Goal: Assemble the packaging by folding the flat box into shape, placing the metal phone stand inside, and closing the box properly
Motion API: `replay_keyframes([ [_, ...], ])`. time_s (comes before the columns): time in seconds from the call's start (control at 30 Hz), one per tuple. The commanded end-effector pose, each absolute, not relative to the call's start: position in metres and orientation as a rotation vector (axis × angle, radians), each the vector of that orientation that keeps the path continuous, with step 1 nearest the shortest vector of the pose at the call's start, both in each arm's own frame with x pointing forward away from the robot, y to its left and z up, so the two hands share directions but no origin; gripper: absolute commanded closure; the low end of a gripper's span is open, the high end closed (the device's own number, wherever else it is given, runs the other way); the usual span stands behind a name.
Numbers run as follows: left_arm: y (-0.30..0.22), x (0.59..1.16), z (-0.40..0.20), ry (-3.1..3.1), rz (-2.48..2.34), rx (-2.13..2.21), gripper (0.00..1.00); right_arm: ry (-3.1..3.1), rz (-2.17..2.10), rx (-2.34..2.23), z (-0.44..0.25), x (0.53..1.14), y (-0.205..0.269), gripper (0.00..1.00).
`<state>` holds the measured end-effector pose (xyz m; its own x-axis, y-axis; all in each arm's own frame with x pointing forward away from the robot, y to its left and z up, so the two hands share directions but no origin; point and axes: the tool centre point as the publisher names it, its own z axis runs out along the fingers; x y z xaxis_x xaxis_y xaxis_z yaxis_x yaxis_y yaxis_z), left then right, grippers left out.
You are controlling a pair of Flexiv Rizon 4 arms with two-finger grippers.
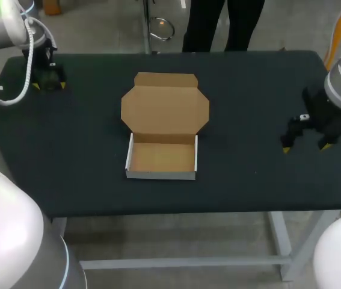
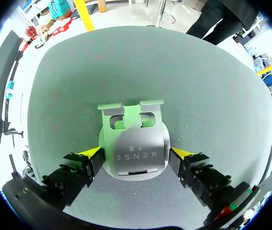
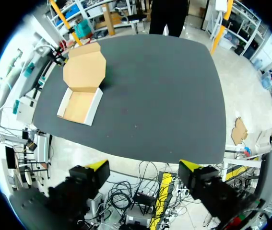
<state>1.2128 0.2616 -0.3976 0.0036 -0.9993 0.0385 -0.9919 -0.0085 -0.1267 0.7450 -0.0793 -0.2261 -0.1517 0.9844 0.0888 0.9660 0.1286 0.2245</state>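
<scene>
The left gripper (image 2: 136, 155) stands wide open astride the stand (image 2: 135, 139), not pinching it. The stand, at 10 o'clock from the box (image 1: 162, 158), looks stiff, smooth and rather heavy; I would take it by its side edges. The open box is probably light and dents easily. The right gripper (image 1: 305, 146), at 3 o'clock, is open and empty.

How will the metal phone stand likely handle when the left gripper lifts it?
The phone stand looks like bent sheet metal, so probably stiff. Its smooth rounded edges may slip in the left gripper. Lying flat on the table, it seems unlikely to roll.
</scene>
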Motion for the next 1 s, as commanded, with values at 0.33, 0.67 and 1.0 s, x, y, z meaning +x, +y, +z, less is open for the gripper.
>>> replay_keyframes([
  [0.33,0.267,1.230,-0.403,2.178,-0.146,-2.214,0.23,2.275,0.376,1.975,-0.228,0.736,-0.077,0.00],
  [0.67,0.269,1.231,-0.404,2.178,-0.148,-2.207,1.00,2.275,0.376,1.975,-0.228,0.736,-0.077,0.00],
  [1.0,0.268,1.220,-0.389,2.166,-0.201,-2.177,1.00,2.275,0.376,1.975,-0.228,0.736,-0.077,0.00],
])
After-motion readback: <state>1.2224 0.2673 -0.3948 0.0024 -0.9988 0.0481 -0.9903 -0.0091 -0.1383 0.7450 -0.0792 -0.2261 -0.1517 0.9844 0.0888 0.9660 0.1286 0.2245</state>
